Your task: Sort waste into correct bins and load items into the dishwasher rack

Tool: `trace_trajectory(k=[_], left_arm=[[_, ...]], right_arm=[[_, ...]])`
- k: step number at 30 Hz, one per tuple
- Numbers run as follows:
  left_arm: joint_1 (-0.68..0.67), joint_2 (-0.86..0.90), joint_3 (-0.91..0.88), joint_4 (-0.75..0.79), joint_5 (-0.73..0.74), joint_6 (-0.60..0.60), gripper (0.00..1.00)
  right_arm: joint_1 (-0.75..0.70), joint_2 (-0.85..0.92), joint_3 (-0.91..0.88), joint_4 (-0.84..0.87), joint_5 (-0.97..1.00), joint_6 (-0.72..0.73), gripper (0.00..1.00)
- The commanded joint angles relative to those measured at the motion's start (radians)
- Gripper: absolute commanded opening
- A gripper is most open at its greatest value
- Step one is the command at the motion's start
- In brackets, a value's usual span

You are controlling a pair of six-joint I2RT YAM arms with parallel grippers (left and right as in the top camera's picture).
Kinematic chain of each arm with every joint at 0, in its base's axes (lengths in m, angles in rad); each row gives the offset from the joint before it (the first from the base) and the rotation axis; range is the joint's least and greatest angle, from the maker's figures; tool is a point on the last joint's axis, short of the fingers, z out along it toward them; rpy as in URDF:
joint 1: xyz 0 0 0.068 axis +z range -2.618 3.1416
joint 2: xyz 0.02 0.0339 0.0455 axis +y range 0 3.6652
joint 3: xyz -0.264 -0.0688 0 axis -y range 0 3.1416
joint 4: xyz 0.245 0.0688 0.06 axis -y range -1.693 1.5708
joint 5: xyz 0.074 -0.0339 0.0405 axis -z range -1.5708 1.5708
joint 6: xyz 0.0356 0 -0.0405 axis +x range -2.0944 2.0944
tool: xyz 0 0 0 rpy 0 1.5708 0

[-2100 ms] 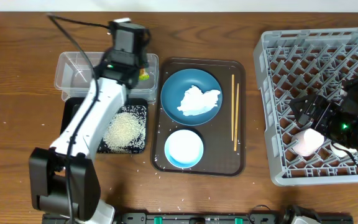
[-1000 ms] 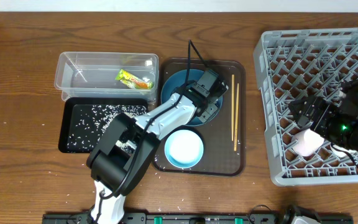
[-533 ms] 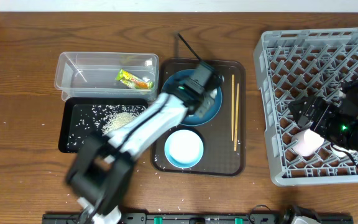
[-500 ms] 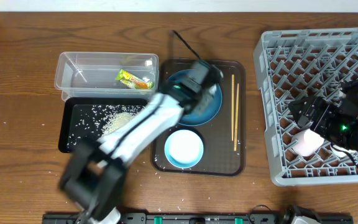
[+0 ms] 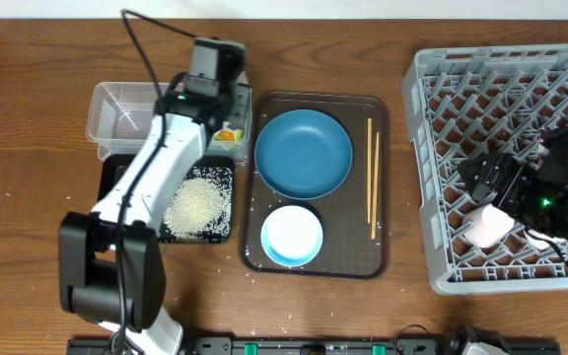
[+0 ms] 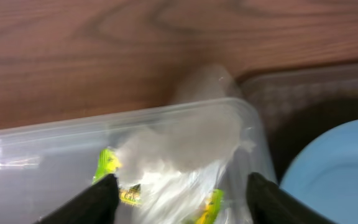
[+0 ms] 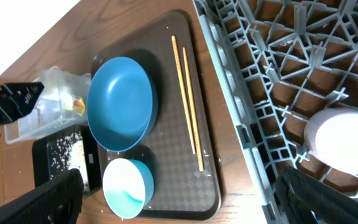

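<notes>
My left gripper [image 5: 217, 110] is open over the right end of the clear bin [image 5: 116, 118]. In the left wrist view the white tissue [image 6: 185, 140] is blurred between and beyond the spread fingers [image 6: 95, 199], over the yellow-green wrapper [image 6: 107, 165] in the bin. The black bin [image 5: 116, 212] holds rice [image 5: 197, 205]. The dark-blue dish [image 5: 304, 153], pale-blue bowl [image 5: 292, 235] and two chopsticks [image 5: 373, 168] lie on the brown tray. My right gripper [image 5: 496, 187] is open over the grey rack [image 5: 481, 79], beside the white cup [image 5: 486, 225]. The other white cup is mostly hidden under the arm.
The dark-brown tray [image 5: 353, 247] sits between the bins and the rack. Loose rice grains are scattered on the table in front of the tray. In the right wrist view the rack [image 7: 272, 62] fills the right side, with a pale cup [image 7: 347, 140] in it.
The left arm took the tissue off the blue dish and swung back left to the clear bin. The dish is now bare. The right arm has not moved.
</notes>
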Motion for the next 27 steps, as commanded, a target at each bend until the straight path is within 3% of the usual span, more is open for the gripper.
trace_trajectory(k=[1, 5, 14, 23, 27], left_arm=[[0.013, -0.071, 0.017, -0.031, 0.064, -0.075, 0.77], [0.000, -0.223, 0.025, -0.121, 0.140, -0.093, 0.82], [-0.091, -0.553, 0.025, -0.369, 0.145, -0.129, 0.89], [-0.159, -0.677, 0.024, -0.399, 0.142, -0.136, 0.90], [-0.159, -0.692, 0.024, -0.488, 0.118, -0.125, 0.91]], right_arm=[[0.012, 0.001, -0.004, 0.000, 0.003, -0.013, 0.98], [0.012, 0.001, -0.004, -0.001, 0.003, -0.013, 0.99], [0.012, 0.001, -0.004, -0.001, 0.003, -0.013, 0.99], [0.012, 0.001, -0.004, -0.001, 0.003, -0.013, 0.99], [0.012, 0.001, -0.004, -0.001, 0.003, -0.013, 0.99]])
